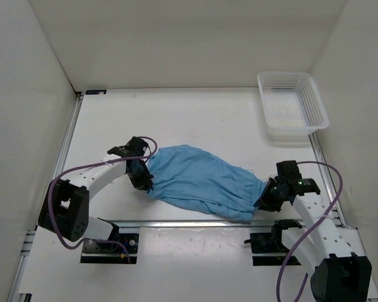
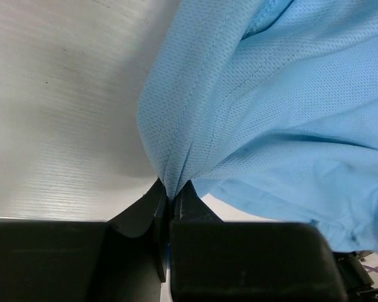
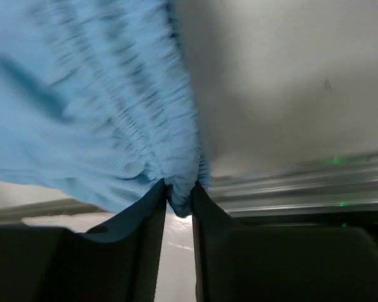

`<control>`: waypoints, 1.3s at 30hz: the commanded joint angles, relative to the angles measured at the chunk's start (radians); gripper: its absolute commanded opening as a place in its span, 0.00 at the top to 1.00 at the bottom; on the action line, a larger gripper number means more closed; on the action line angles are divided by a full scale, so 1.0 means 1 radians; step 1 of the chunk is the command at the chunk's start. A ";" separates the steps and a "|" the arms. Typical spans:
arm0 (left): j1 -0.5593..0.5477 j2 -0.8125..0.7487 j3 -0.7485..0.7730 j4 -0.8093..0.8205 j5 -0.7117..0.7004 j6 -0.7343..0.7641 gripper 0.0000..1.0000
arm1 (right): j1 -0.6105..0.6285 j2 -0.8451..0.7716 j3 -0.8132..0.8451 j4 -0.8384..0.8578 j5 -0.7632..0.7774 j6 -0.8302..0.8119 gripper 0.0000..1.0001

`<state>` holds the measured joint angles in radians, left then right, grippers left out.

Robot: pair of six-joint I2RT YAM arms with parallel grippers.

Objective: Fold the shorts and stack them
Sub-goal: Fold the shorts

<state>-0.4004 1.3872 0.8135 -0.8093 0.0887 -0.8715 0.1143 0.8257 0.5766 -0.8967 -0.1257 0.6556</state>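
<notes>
The shorts (image 3: 94, 119) are blurred in the right wrist view and cut off by the top and right edges of the left wrist view, while the right gripper (image 1: 263, 196) fingertips are too small to resolve from above.

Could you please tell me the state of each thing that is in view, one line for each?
shorts: not folded, bunched and wrinkled, stretched between both arms.
left end effector: shut on the shorts, pinching a stitched edge.
right end effector: shut on the shorts, pinching the gathered waistband.
basket: upright at the far right corner, apart from the shorts, nothing seen inside.
</notes>
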 commanded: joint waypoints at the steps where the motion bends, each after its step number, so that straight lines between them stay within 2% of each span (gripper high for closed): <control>1: 0.006 0.012 0.044 -0.001 -0.024 0.014 0.90 | 0.012 -0.034 -0.082 -0.030 -0.109 0.059 0.68; 4: 0.006 0.022 0.055 -0.001 -0.024 0.014 0.90 | 0.012 -0.034 -0.058 -0.039 -0.094 0.050 0.47; 9: 0.006 0.041 0.073 -0.001 -0.033 0.023 0.90 | 0.012 0.007 -0.035 -0.012 -0.123 0.041 0.19; 12: 0.006 0.041 0.073 -0.001 -0.033 0.023 0.90 | 0.021 0.032 -0.073 0.027 -0.166 0.032 0.11; 16: 0.006 0.041 0.073 -0.001 -0.033 0.023 0.90 | 0.041 0.053 -0.119 0.079 -0.213 0.042 0.11; 20: 0.006 0.061 0.082 -0.001 -0.033 0.023 0.90 | 0.041 0.085 -0.146 0.162 -0.247 0.062 0.18; 22: 0.006 0.087 0.098 -0.001 -0.033 0.023 0.90 | 0.053 0.110 -0.155 0.223 -0.247 0.073 0.26; 27: 0.027 0.131 0.194 -0.001 -0.024 0.046 0.90 | 0.123 0.297 -0.106 0.327 -0.221 0.073 0.41; 28: 0.028 0.145 0.210 -0.001 -0.024 0.060 0.90 | 0.133 0.325 -0.063 0.328 -0.195 0.062 0.58; 30: 0.067 0.156 0.263 -0.013 -0.001 0.084 0.90 | 0.133 0.398 -0.003 0.315 -0.151 0.027 0.84; 31: 0.083 0.165 0.286 -0.025 -0.001 0.085 0.90 | 0.122 0.418 0.079 0.300 -0.128 0.010 1.00; 33: 0.138 0.176 0.343 -0.043 0.008 0.101 0.90 | 0.087 0.472 0.178 0.266 -0.069 -0.037 1.00; 34: 0.159 0.176 0.421 -0.053 0.017 0.124 0.90 | 0.076 0.490 0.234 0.257 -0.055 -0.053 1.00; 36: 0.219 0.205 0.527 -0.096 0.029 0.140 0.90 | 0.045 0.564 0.447 0.220 -0.029 -0.094 1.00; 37: 0.239 0.217 0.661 -0.122 0.029 0.153 0.90 | 0.045 0.625 0.529 0.199 -0.006 -0.106 1.00; 38: 0.259 0.229 0.735 -0.146 0.039 0.164 0.90 | 0.033 0.657 0.703 0.176 -0.006 -0.120 1.00; 39: 0.279 0.252 0.810 -0.196 0.039 0.173 0.90 | 0.033 0.685 0.791 0.127 0.006 -0.140 1.00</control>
<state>-0.1799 1.6524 1.4269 -0.9459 0.1215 -0.7528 0.1665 1.4712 1.1160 -0.7288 -0.1982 0.5991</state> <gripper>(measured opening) 0.155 0.176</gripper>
